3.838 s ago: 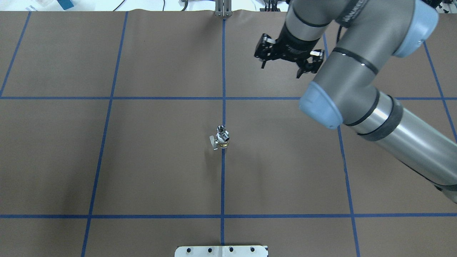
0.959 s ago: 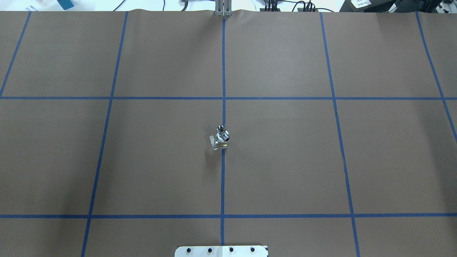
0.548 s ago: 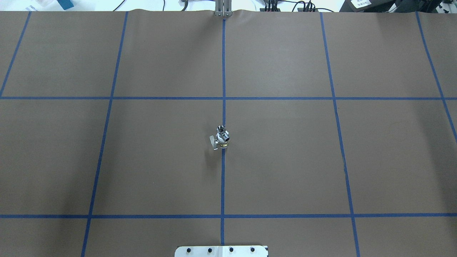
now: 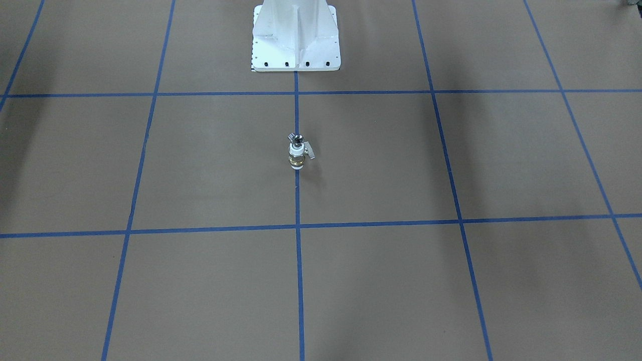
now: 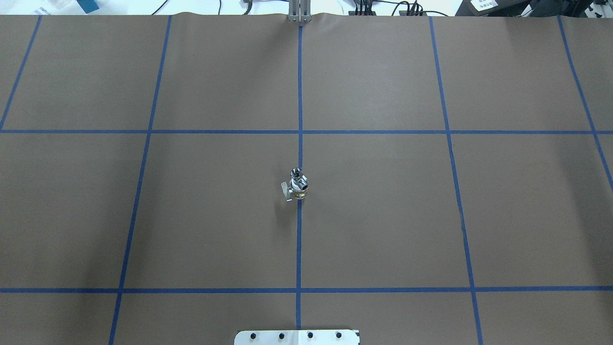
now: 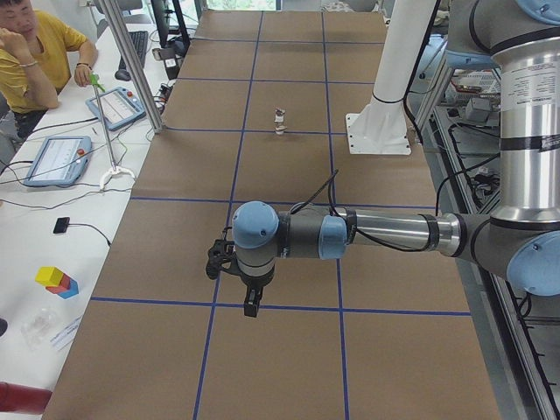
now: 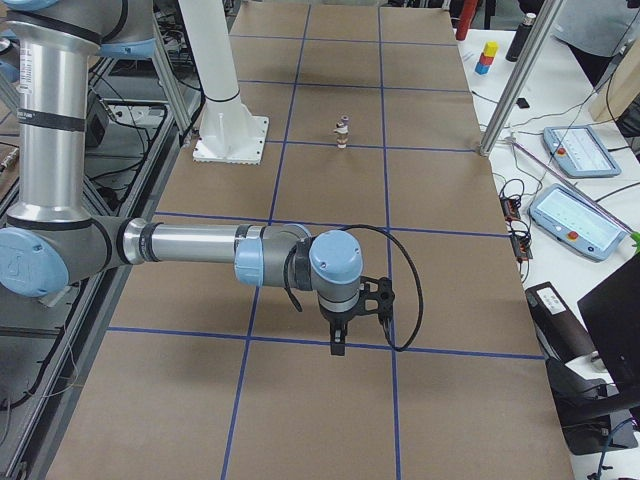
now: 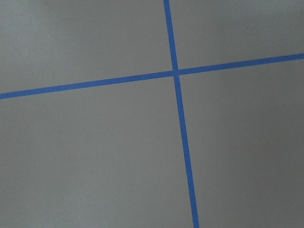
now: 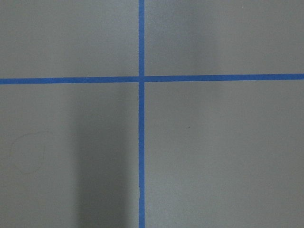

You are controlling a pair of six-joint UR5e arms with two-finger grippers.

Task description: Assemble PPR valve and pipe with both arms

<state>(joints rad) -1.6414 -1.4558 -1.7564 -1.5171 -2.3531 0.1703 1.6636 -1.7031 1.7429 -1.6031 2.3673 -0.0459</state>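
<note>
The PPR valve (image 4: 297,156) stands upright on the centre blue line, white ends, brass band, lever to one side. The chrome pipe (image 4: 297,138) sits on its top end. Both show in the overhead view, valve (image 5: 298,190) and pipe (image 5: 296,172), and small in the side views (image 6: 279,121) (image 7: 341,132). My left gripper (image 6: 250,304) hangs over the table far from the valve, seen only in the exterior left view. My right gripper (image 7: 338,342) shows only in the exterior right view, also far off. I cannot tell if either is open or shut. Both wrist views show only paper and tape.
The white pedestal base (image 4: 296,45) stands at the robot's side of the table (image 5: 297,337). A metal post (image 6: 131,70) and teach pendants (image 6: 114,107) stand along the operators' edge, where a person (image 6: 31,52) sits. Brown paper with blue tape lines covers the table.
The right arm, in the overhead view 3.8 s ago, has left that view. The valve and pipe have not moved. Nothing differs over the last second.
</note>
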